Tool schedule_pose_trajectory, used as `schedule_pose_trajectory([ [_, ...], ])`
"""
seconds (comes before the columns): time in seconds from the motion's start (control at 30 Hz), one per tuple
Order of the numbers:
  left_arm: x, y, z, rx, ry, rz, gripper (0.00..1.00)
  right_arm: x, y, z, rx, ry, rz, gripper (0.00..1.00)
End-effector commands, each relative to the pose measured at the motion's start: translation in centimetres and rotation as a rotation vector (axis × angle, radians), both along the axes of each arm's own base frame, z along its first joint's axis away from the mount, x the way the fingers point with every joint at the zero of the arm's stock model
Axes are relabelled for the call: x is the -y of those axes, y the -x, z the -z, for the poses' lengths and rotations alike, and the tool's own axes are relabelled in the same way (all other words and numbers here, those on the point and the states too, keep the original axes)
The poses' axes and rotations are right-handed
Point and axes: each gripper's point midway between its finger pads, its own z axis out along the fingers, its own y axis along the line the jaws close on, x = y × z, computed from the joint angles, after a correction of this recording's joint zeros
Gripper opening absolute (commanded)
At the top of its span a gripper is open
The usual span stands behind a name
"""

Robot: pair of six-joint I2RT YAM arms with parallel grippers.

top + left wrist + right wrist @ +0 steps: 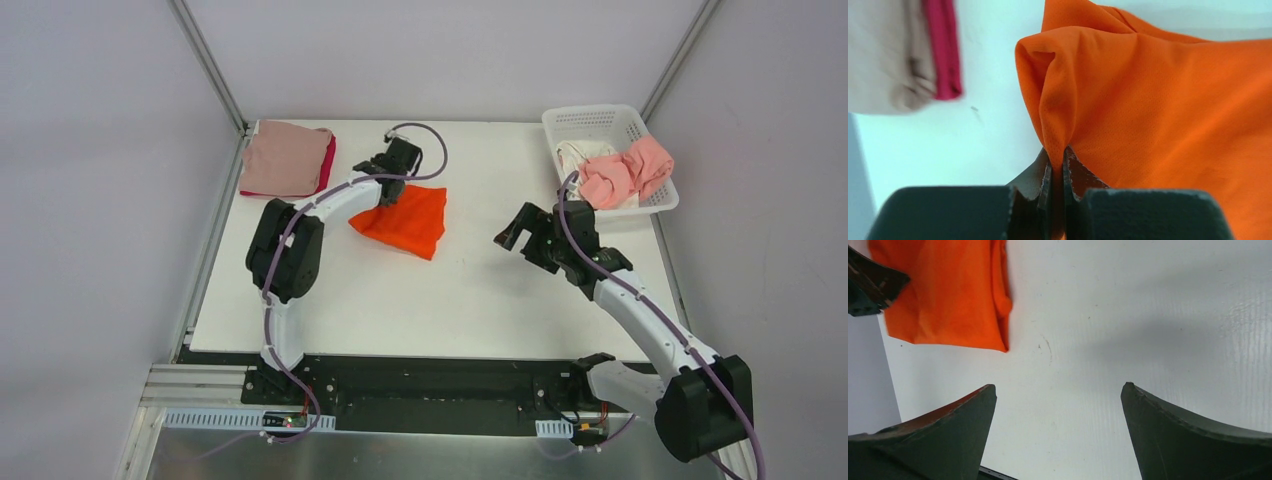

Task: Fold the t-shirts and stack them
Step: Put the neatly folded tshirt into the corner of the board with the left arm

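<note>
A folded bright orange t-shirt (405, 222) lies on the white table (450, 290), left of centre. My left gripper (383, 168) is shut on its far left edge; the left wrist view shows a pinched ridge of orange cloth (1148, 110) between the closed jaws (1057, 157). A dusty pink shirt (285, 157) lies folded on a crimson one (327, 162) at the far left corner. My right gripper (512, 237) is open and empty above bare table, right of the orange shirt (953, 295). Salmon pink (628, 168) and white (578, 155) shirts sit in the basket.
A white plastic lattice basket (600, 122) stands at the far right corner. Grey walls and metal posts enclose the table. A black rail runs along the near edge.
</note>
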Motion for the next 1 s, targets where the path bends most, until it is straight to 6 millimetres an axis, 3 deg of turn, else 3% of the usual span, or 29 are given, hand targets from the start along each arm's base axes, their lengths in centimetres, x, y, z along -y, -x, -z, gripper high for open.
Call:
schedule_pose_trajectory([
  [0.0,-5.3,-4.2,-5.4,0.079,-0.196,0.035,0.0,1.3,-0.2,-0.5,0.06,0.06,0.011,1.0],
  [0.27,-12.2,-10.3,-9.8,0.197,-0.204,0.043,0.0,2.9,-0.6,-1.0,0.112,0.128,0.056,1.0],
  [0.5,-16.8,-13.0,-12.6,0.255,-0.247,0.044,0.0,3.6,-1.0,-0.5,0.11,0.179,0.074,1.0],
  [0.8,-17.2,-13.7,-17.0,0.38,-0.234,0.116,0.0,3.9,-1.3,0.0,0.096,0.201,0.082,0.99],
  [0.97,-17.0,-12.9,-19.9,0.435,-0.214,0.132,0.0,4.2,-1.3,0.0,0.1,0.209,0.094,1.0],
])
